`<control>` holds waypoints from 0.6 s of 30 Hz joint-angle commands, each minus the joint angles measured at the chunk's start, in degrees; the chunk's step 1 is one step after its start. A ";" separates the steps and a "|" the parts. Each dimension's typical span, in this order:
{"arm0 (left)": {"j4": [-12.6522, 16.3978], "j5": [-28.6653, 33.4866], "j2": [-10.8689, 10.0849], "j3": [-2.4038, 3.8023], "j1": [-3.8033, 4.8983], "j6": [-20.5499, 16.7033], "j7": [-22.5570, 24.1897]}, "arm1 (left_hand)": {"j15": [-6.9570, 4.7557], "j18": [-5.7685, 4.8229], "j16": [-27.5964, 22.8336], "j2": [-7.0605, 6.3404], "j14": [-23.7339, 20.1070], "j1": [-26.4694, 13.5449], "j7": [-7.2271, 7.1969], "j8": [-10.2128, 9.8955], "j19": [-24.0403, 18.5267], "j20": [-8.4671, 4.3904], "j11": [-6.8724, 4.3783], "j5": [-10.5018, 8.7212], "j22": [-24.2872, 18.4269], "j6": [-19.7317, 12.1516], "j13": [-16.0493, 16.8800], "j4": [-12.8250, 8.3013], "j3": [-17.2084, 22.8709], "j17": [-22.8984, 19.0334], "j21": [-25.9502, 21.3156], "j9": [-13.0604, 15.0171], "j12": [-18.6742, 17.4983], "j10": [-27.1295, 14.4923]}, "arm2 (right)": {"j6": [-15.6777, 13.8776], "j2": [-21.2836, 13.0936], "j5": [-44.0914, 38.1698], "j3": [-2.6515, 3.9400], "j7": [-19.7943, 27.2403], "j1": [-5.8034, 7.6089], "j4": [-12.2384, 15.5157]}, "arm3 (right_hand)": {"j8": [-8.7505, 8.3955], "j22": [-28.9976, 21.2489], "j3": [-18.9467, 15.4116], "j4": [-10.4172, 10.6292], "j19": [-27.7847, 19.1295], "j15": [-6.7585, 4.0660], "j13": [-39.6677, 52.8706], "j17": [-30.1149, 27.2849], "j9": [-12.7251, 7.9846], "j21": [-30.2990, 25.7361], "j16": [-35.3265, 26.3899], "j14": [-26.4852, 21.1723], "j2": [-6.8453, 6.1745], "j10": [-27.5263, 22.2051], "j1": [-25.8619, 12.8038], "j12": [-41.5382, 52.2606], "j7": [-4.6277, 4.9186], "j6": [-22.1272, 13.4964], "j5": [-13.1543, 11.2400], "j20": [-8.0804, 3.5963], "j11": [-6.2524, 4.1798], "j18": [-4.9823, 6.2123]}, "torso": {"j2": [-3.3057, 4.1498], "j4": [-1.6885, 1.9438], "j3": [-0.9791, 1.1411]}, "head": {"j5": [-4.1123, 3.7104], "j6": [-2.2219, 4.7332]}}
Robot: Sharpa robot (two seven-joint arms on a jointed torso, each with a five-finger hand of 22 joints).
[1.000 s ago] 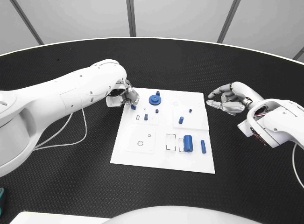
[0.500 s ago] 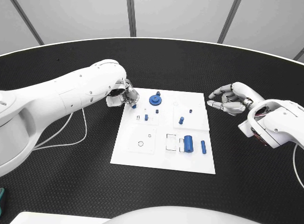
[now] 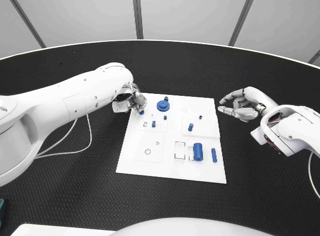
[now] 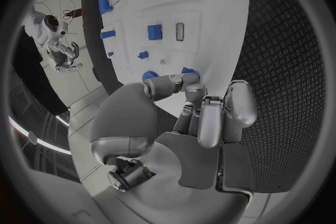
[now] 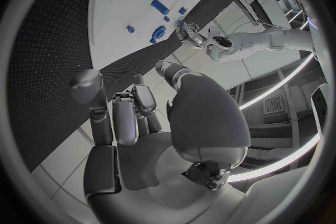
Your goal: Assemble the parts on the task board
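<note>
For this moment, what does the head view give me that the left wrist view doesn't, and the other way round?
Head view: the task board whole, edge to edge, and the white cable beside the left arm. Left wrist view: the left hand from behind, its fingertips just beside a small blue part. Both: the large blue cylinder on the board, and the right hand, empty, off the board.

The task board [image 3: 202, 167] lies mid-table. On it, a round part [image 3: 162, 104] sits near the far edge, a large cylinder [image 3: 198, 151] beside a thin pin [image 3: 214, 155] near the right edge. The left hand [image 3: 131, 102] is at its far-left corner.
</note>
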 commanded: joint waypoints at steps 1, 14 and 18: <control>-0.01 0.08 -0.03 0.00 0.00 0.04 0.05 | -0.19 -0.05 0.23 0.00 4.81 -0.64 -0.18 0.12 -0.11 0.06 -0.09 -0.41 -0.25 0.79 -0.05 0.69 -1.98 11.78 -0.56 -6.94 0.20 0.57 | 0.02 -0.02 0.00 0.00 0.00 0.00 0.02 | 0.42 -0.06 -0.09 0.28 0.30 -0.51 0.01 4.97 -0.11 -0.42 -0.28 3.42 0.00 0.17 -0.21 0.11 0.09 -0.53 0.17 -0.25 -0.13 0.95 | 0.01 0.02 0.00 | -0.09 -0.04; -0.14 0.19 0.08 0.00 0.01 -0.07 0.47 | -0.53 -0.08 0.23 0.56 4.79 2.97 -1.02 2.21 0.38 -0.12 -0.69 -10.71 -2.04 0.26 -0.82 4.87 -15.37 11.69 -2.93 -4.76 0.26 0.93 | 0.08 -0.02 0.00 0.00 -0.01 0.00 0.02 | 0.44 -0.02 -0.09 0.28 0.33 -0.51 0.06 5.01 -0.11 -0.38 -0.26 3.43 0.00 0.21 -0.19 0.16 0.09 -0.53 0.18 -0.25 -0.14 0.93 | -0.02 0.02 0.00 | -0.19 -0.08; -0.24 0.21 0.14 0.00 0.01 -0.11 0.50 | -0.53 -0.09 0.24 0.28 4.80 2.87 -1.04 2.24 0.49 -0.13 -0.68 -11.45 -2.11 0.19 -0.77 5.66 -16.48 11.70 -3.06 -4.68 0.35 1.05 | 0.09 -0.02 0.00 0.00 -0.01 0.00 0.02 | 0.44 -0.02 -0.09 0.28 0.33 -0.51 0.06 5.01 -0.11 -0.38 -0.26 3.43 0.00 0.21 -0.19 0.16 0.09 -0.53 0.18 -0.25 -0.14 0.93 | 0.00 0.04 0.00 | -0.21 -0.02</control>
